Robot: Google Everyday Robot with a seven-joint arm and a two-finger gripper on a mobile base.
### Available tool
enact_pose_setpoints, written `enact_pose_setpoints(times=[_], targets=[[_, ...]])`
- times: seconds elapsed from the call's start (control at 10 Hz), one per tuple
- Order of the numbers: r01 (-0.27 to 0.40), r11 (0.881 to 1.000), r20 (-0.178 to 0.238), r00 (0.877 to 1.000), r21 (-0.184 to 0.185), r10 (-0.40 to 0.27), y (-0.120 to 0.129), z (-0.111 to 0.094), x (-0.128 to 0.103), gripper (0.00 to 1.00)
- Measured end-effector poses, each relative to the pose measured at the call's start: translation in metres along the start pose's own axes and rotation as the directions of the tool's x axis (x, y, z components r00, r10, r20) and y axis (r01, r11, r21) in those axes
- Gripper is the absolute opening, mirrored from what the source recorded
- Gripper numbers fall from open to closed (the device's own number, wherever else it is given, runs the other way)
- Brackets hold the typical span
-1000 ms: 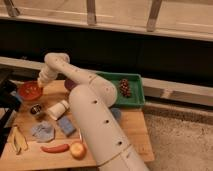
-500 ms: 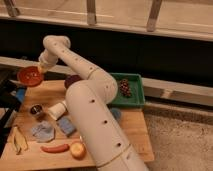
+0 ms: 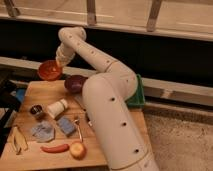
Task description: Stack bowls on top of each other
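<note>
**Orange Bowl Carried Toward Purple Bowl**

Since the earlier frame, the orange bowl [image 3: 49, 70] was shifted right and held raised above the table's [image 3: 35, 92] far edge. The gripper [image 3: 60, 62] was positioned at its right rim, pinching it. The purple bowl [image 3: 75, 83] was seated on the table, just right of the orange one, beside the arm.

gripper [image 3: 58, 63]: above the surface's [image 3: 35, 155] far-left edge, at one bowl's [image 3: 49, 70] right rim
other bowl [image 3: 75, 83]: on surface, right of it
</note>
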Motion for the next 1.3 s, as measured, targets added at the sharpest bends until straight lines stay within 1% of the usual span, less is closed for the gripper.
enact_pose_setpoints(times=[0.1,0.2,0.4,0.6,0.7,0.8,0.9,1.0,1.1,1.2,1.3], targets=[[-0.020,1.000,-0.022,1.000,0.024,0.020,-0.015,-0.009,0.012,0.00],[-0.049,0.997,-0.051,0.997,0.058,0.052,-0.033,-0.018,0.026,0.00],[-0.094,0.988,-0.099,0.989,0.121,0.106,-0.059,-0.020,0.045,0.00],[-0.144,0.977,-0.136,0.977,0.155,0.165,-0.074,-0.005,0.061,0.00],[-0.170,0.973,-0.140,0.971,0.158,0.193,-0.078,0.005,0.067,0.02],[-0.195,0.968,-0.134,0.967,0.156,0.217,-0.080,0.012,0.071,0.10],[-0.221,0.963,-0.122,0.963,0.152,0.240,-0.083,0.019,0.075,0.22],[-0.232,0.962,-0.114,0.962,0.145,0.249,-0.082,0.026,0.076,0.31],[-0.243,0.959,-0.097,0.961,0.144,0.258,-0.081,0.029,0.075,0.39],[-0.261,0.954,-0.073,0.959,0.147,0.274,-0.077,0.036,0.077,0.52],[-0.273,0.950,-0.059,0.957,0.153,0.285,-0.078,0.038,0.079,0.60]])
